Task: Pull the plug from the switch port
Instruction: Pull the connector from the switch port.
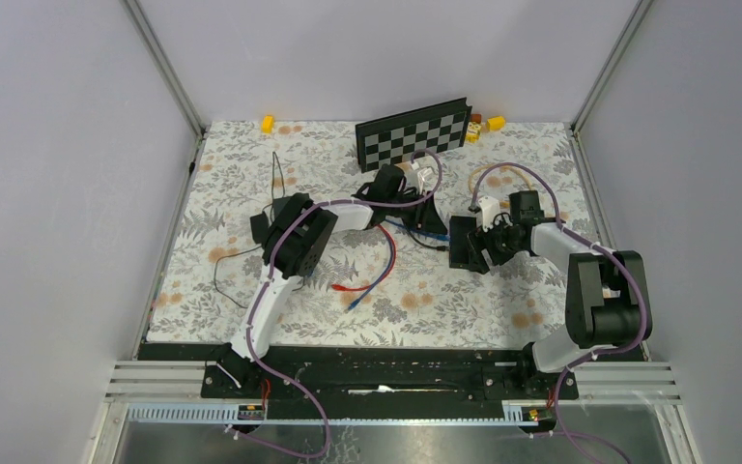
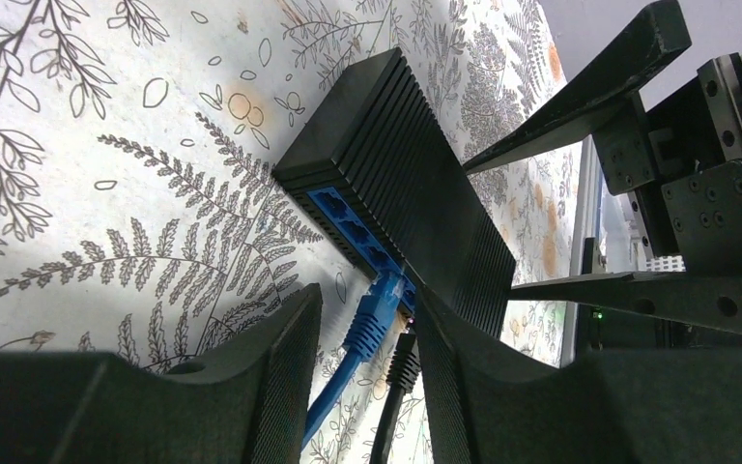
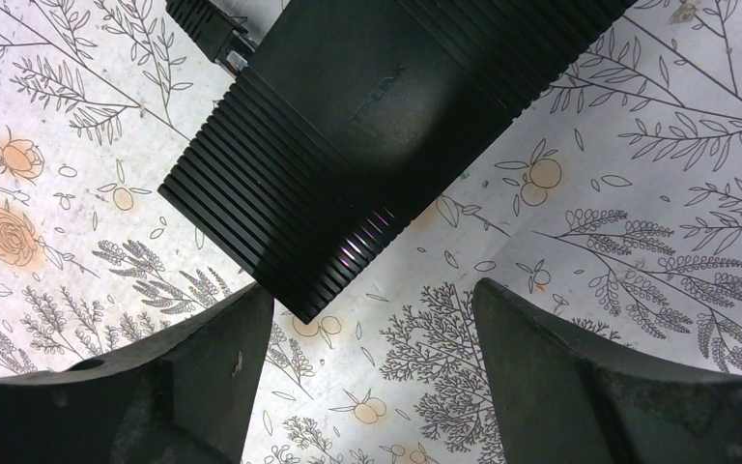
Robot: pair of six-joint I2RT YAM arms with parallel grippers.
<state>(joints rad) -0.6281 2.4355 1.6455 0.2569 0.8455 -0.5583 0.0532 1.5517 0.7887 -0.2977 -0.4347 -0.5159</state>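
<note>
A black ribbed switch (image 2: 396, 145) lies on the floral table cover, its row of blue ports facing my left gripper (image 2: 365, 302). A blue plug (image 2: 377, 314) sits in one port, with a black plug (image 2: 403, 362) right beside it. Both plugs lie between the left gripper's open fingers; a gap shows on the blue plug's left, and the right finger (image 2: 464, 377) is against the black plug. From above, the switch (image 1: 466, 246) lies between both grippers. My right gripper (image 3: 375, 290) is open at the switch's (image 3: 386, 106) other end, its left finger (image 3: 222, 358) just under a corner.
A folded chessboard (image 1: 413, 130) leans at the back wall, with small yellow blocks (image 1: 268, 124) near it. Loose red and blue cables (image 1: 362, 288) curl on the cover in front of the left arm. A thin black wire (image 1: 227, 266) trails off to the left.
</note>
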